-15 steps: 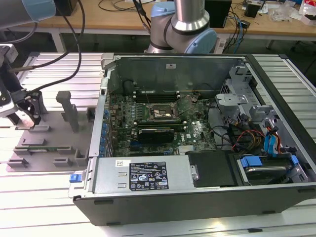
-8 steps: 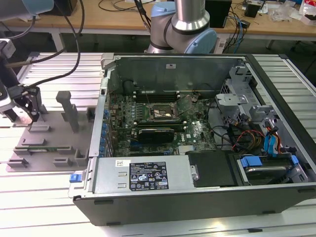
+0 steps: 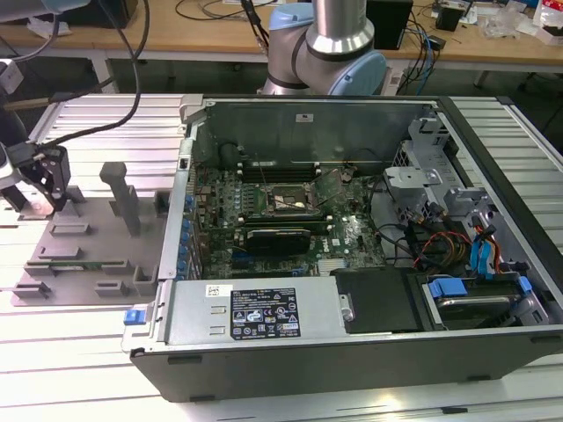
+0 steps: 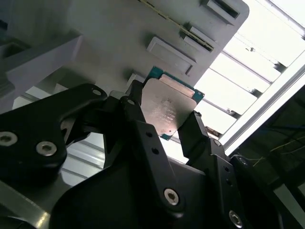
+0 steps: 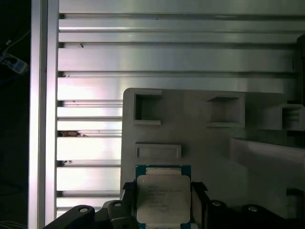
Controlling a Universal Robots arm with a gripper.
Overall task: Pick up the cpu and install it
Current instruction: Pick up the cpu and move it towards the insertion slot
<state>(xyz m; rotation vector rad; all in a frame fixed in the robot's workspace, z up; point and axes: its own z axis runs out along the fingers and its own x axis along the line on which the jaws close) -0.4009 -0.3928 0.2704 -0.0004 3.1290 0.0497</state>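
Observation:
The cpu (image 4: 169,109), a flat square chip with a silvery top and a green rim, sits between my gripper's two black fingers (image 4: 138,102) in both wrist views. My gripper (image 4: 165,113) is shut on the cpu (image 5: 163,195), gripping it by two opposite edges just over the grey fixture plate (image 5: 205,143). In the exterior view my gripper (image 3: 44,195) hangs at the far left, over the back left corner of that plate (image 3: 88,251). The motherboard socket (image 3: 286,200) lies inside the open computer case (image 3: 352,343), far to the exterior view's right of my gripper.
Grey posts and blocks (image 3: 121,195) rise from the fixture plate. The case walls (image 3: 180,229) stand between plate and motherboard. Cables (image 3: 440,242) and drive bays (image 3: 466,294) fill the case's right side. The arm's base (image 3: 330,48) stands behind the case on a ribbed aluminium table (image 5: 167,57).

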